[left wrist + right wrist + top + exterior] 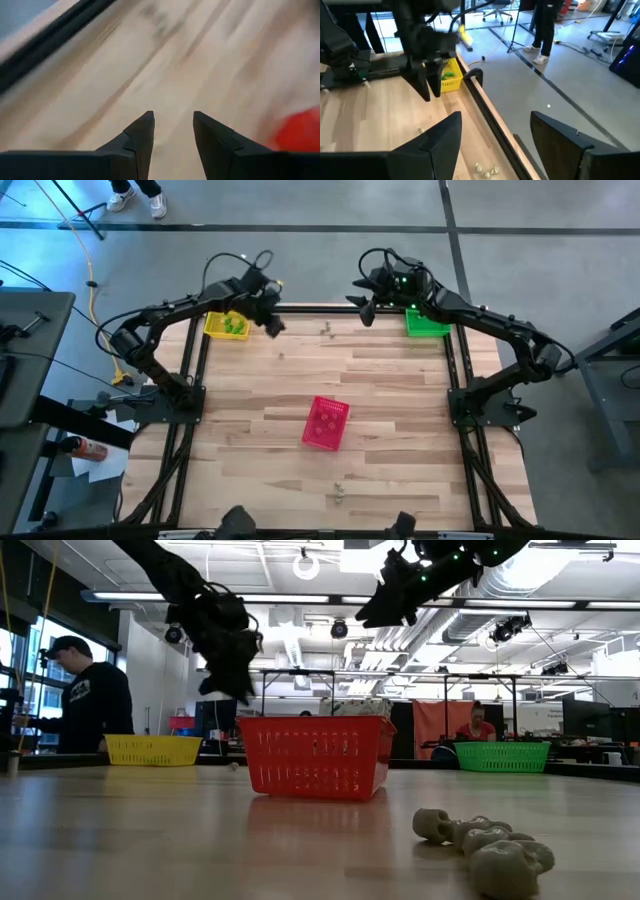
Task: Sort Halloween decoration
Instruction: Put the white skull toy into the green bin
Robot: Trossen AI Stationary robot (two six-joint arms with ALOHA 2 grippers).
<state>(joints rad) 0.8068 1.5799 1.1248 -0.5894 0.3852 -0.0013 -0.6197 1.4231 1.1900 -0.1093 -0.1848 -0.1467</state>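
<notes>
Inside yellow basket (212,327): tiny green trinkets (235,325), clustered.

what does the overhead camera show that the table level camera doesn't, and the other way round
Only the high view: green trinkets lying inside the yellow basket. Only the low view: pale trinkets up close on the table, and a person in the room behind. Both: the yellow, pink and green basket, with both arms raised.

Green trinkets (235,325) in yellow basket (213,330); pale trinkets (485,846) on table.
</notes>
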